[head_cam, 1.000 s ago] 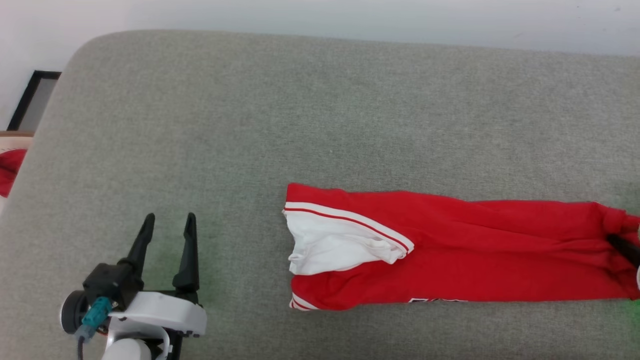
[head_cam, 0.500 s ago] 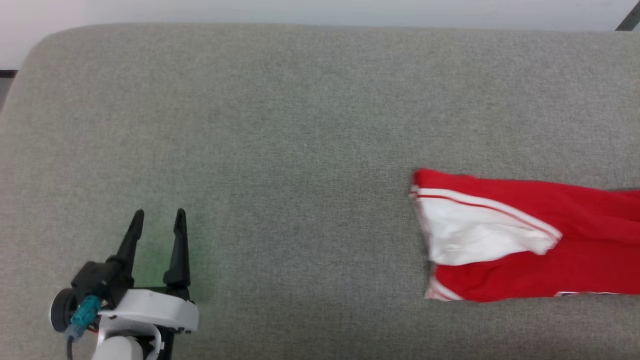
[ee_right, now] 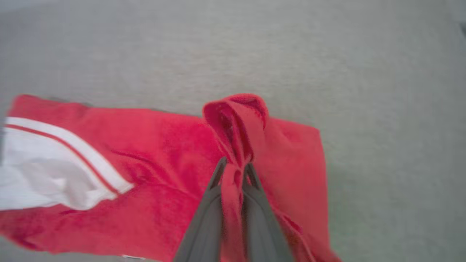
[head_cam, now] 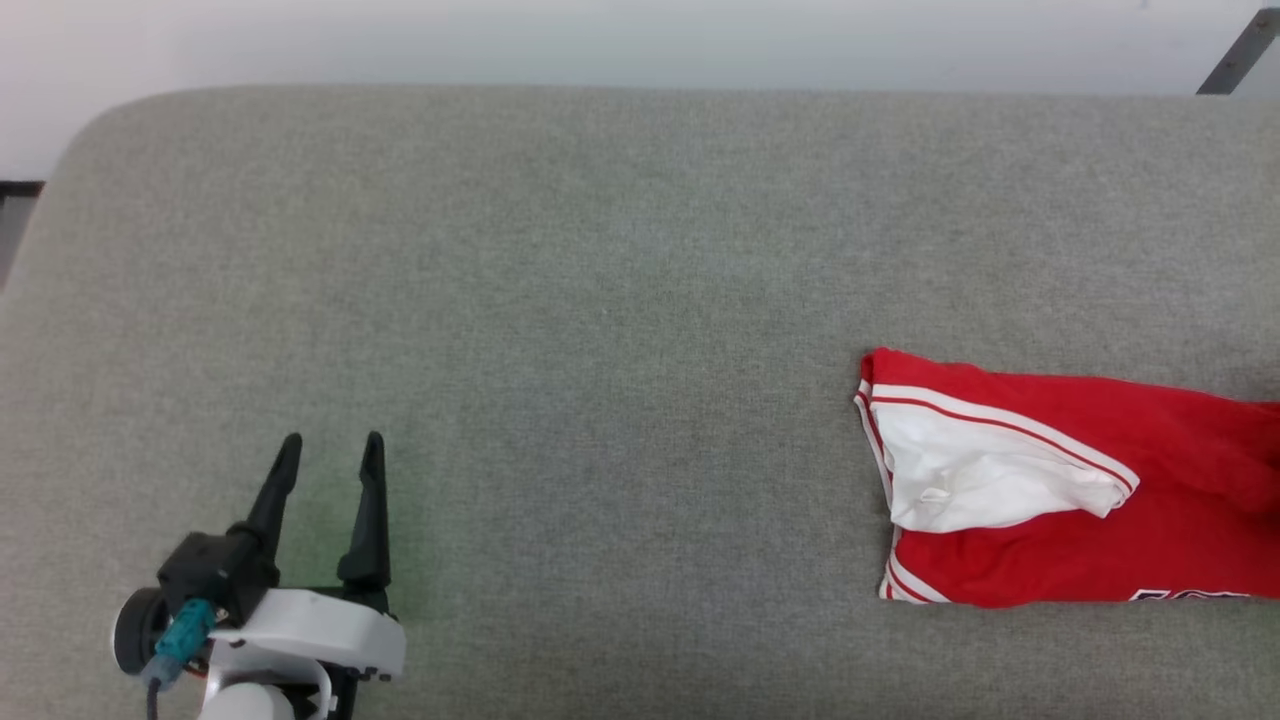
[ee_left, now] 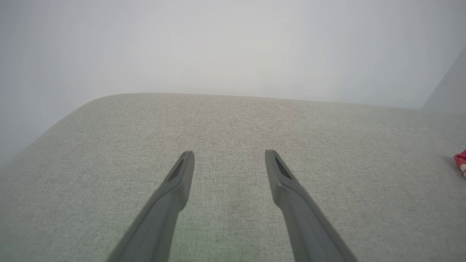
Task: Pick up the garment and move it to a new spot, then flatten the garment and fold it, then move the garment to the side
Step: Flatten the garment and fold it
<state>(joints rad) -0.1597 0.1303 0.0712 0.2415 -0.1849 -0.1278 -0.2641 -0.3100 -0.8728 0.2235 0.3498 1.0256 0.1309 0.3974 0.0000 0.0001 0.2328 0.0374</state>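
Wide grey fabric-covered worktop (head_cam: pixel 600 300). On its right side, red jersey shirt (head_cam: pixel 1180 560) with white striped-trim sleeve, lying folded. Fingers of right gripper (ee_right: pixel 235 168) clamped on a bunched red fold. Fingers of left gripper (head_cam: pixel 333 442) spread wide, well apart from the shirt.

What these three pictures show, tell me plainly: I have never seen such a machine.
It is a robot with two arms, each ending in a two-fingered hand. One picture is from a camera on its head, looking down at a grey padded surface. The other two are from wrist cameras looking along the fingers. A red-and-white garment lies on the surface. The left hand is open and empty; the right hand pinches a bunch of the garment's red cloth.
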